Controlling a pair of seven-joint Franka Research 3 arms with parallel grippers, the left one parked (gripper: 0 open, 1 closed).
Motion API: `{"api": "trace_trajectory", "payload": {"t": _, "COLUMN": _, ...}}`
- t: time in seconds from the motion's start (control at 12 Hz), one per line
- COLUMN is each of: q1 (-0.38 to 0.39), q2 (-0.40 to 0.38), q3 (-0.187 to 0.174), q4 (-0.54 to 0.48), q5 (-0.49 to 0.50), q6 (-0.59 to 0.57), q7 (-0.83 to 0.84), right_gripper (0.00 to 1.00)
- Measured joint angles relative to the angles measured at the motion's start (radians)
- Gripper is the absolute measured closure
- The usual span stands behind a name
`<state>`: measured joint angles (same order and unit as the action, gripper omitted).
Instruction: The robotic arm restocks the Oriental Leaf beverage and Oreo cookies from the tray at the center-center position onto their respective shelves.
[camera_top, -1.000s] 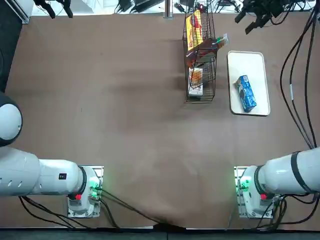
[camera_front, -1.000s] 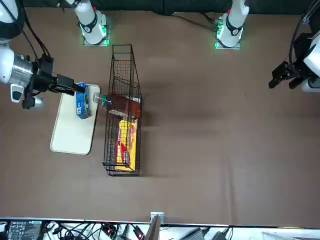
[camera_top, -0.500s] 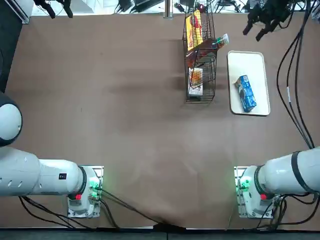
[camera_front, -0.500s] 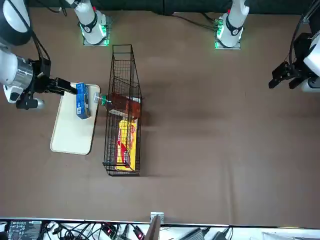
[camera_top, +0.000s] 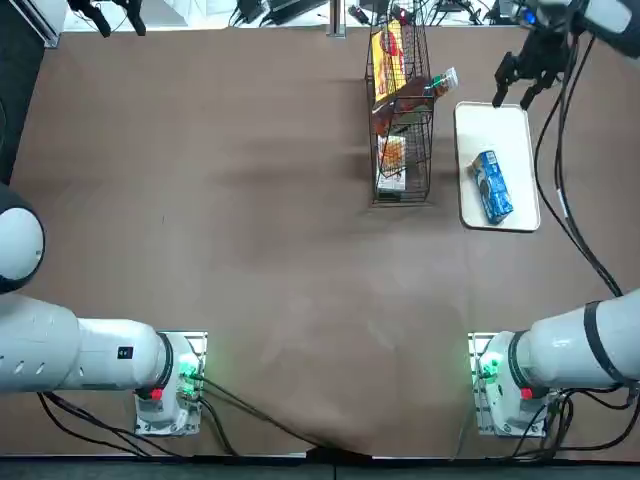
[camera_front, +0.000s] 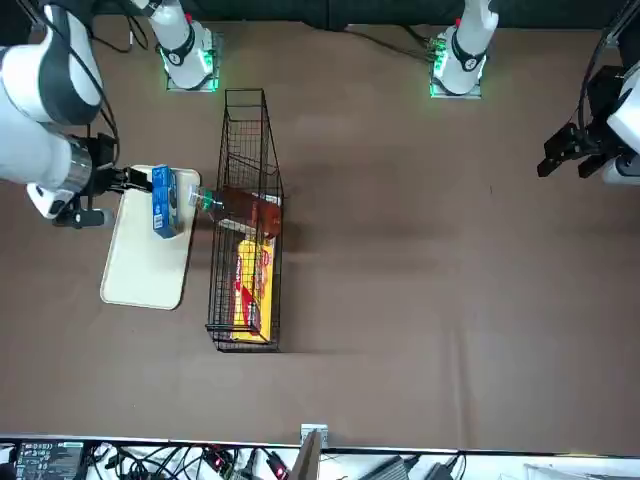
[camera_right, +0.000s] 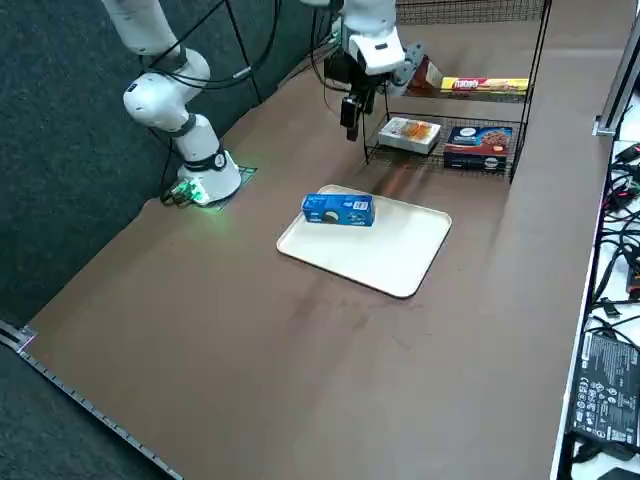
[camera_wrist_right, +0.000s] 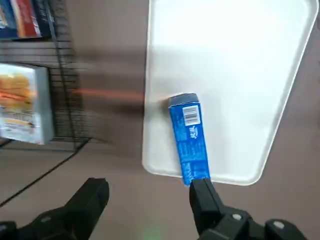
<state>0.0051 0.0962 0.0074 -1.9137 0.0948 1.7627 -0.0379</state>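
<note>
The blue Oreo cookies packet (camera_top: 492, 186) (camera_front: 164, 200) (camera_right: 338, 209) (camera_wrist_right: 190, 137) lies on the white tray (camera_top: 500, 125) (camera_front: 145, 270) (camera_right: 390, 250) (camera_wrist_right: 225, 60), at its end nearer the robot. The Oriental Leaf beverage (camera_top: 415, 95) (camera_front: 240, 205) (camera_right: 428, 75) lies across a tier of the black wire shelves (camera_top: 402, 200) (camera_front: 245, 130) (camera_right: 540, 60) (camera_wrist_right: 65, 100), its white cap poking out toward the tray. My right gripper (camera_top: 512, 100) (camera_front: 138, 181) (camera_right: 350, 122) (camera_wrist_right: 150, 197) hangs open and empty above the tray's near end, close to the rack.
The rack also holds a yellow packet (camera_top: 388, 50) (camera_front: 250, 285) (camera_right: 480, 85) on an upper tier. Its bottom tier carries a white box (camera_top: 392, 165) (camera_right: 408, 132) (camera_wrist_right: 25, 110) and a dark blue box (camera_right: 478, 145). Black cables trail from my right arm past the tray's right side.
My right gripper has moved a short way and come lower, to above the tray's near end. The packet, the bottle and the rack have not moved.
</note>
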Motion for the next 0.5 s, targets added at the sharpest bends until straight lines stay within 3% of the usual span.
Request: {"api": "trace_trajectory", "payload": {"t": 0.5, "q1": 0.0, "q2": -0.003, "q3": 0.002, "q4": -0.204, "q5": -0.057, "q6": 0.243, "q7": -0.036, "right_gripper": 0.0}}
